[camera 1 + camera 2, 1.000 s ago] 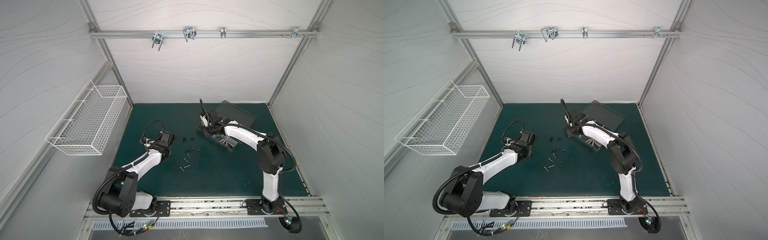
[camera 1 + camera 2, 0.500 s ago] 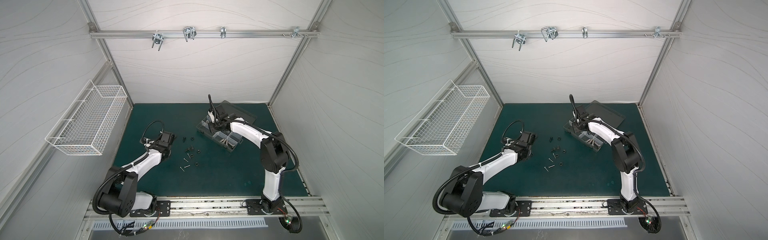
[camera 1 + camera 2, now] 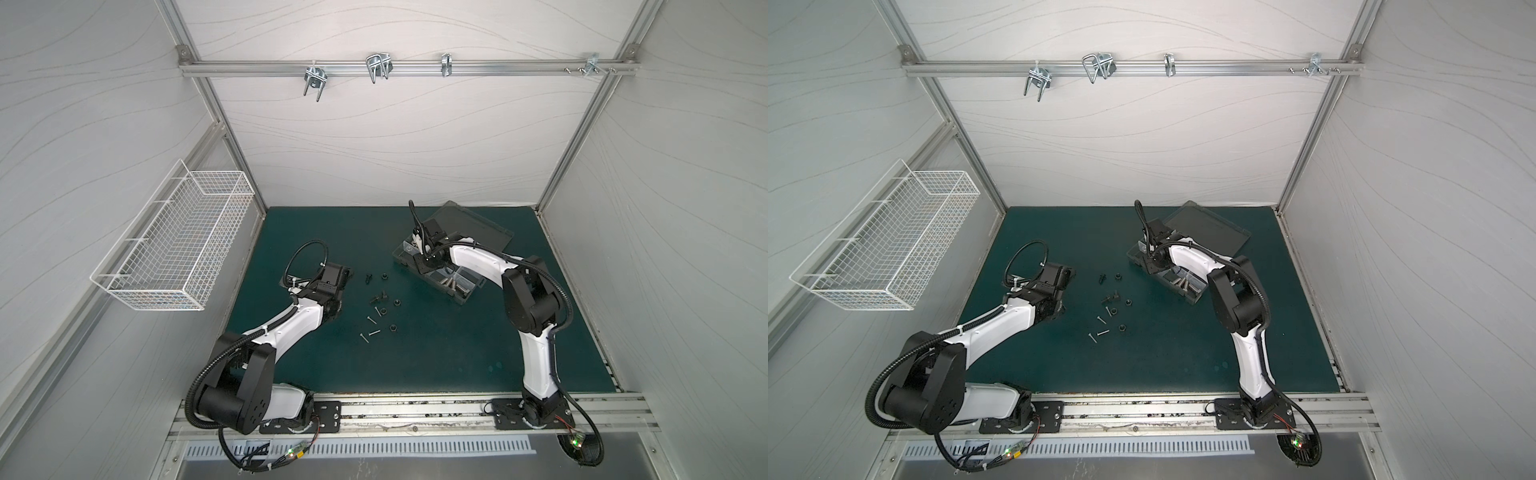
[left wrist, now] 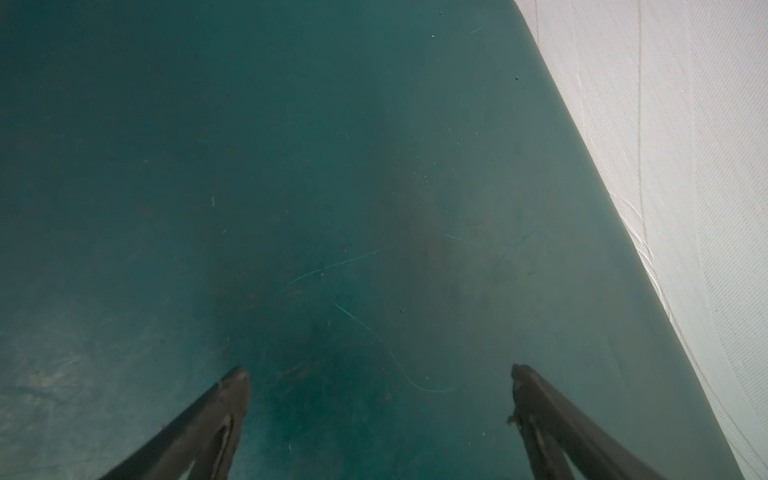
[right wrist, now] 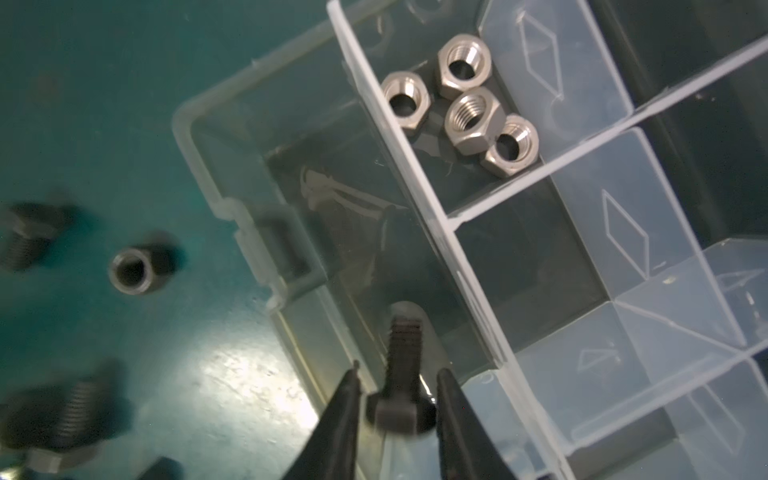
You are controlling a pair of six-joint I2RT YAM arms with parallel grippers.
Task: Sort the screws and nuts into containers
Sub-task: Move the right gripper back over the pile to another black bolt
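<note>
"Right wrist view: where's the bolt (image 5: 401, 374)?"
"It's a black one, with its head between my right gripper (image 5: 399, 369) tips. The shank is over the long compartment at the rim of the box (image 5: 199, 137). It's blurred."
"Clamped?"
"The tips stand a little apart, with gaps beside the shank. At the head I can't tell whether they pinch it."
"Neighbours?"
"Four silver nuts (image 5: 461, 108) in the next compartment, touching each other. Outside the box, on the mat (image 5: 104, 83), I see a black nut (image 5: 135, 270) and other bolts (image 5: 70, 411), blurred."
"Wider?"
"In both top views the box sits right of centre, its lid (image 3: 478, 226) lying open behind it. Loose pieces (image 3: 380, 307) are scattered between my arms."
"Left side?"
"My left gripper (image 4: 378, 370) is spread wide over bare mat, holding nothing."
</note>
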